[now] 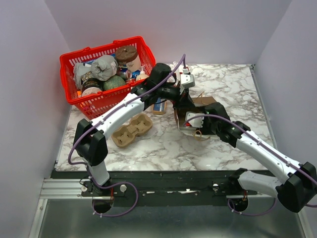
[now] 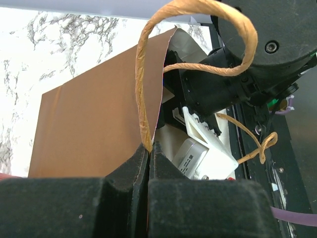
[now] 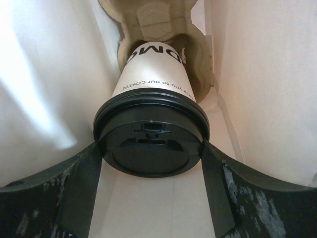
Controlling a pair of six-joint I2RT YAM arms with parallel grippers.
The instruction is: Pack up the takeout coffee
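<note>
My left claw [image 2: 148, 148] pinched the bag [image 2: 94, 124] to hold it open. My right claw [image 3: 151, 151] gripped the coffee [image 3: 151, 91], down inside it.

Inside the paper bag [image 3: 44, 84] room is tight. Its white walls close in on both sides of my right gripper [image 3: 151, 148], whose fingers [image 3: 86, 173] sit against the black lid of the takeout coffee [image 3: 151, 79] with no gap left. Ahead, a pulp carrier [image 3: 163, 20] fills the bag's bottom around the cup's base, so the only way out is straight back through the mouth. There my right arm [image 2: 233, 84] takes most of the opening, and the twine handle [image 2: 143, 74] loops across it above my left gripper [image 2: 150, 148], which is clamped on the bag's edge. Outside, a pulp tray [image 1: 131, 129] lies just beside my left arm [image 1: 124, 106] and the red basket [image 1: 106, 74] blocks the far left. The marble table [image 1: 233, 84] lies open at the far right.
</note>
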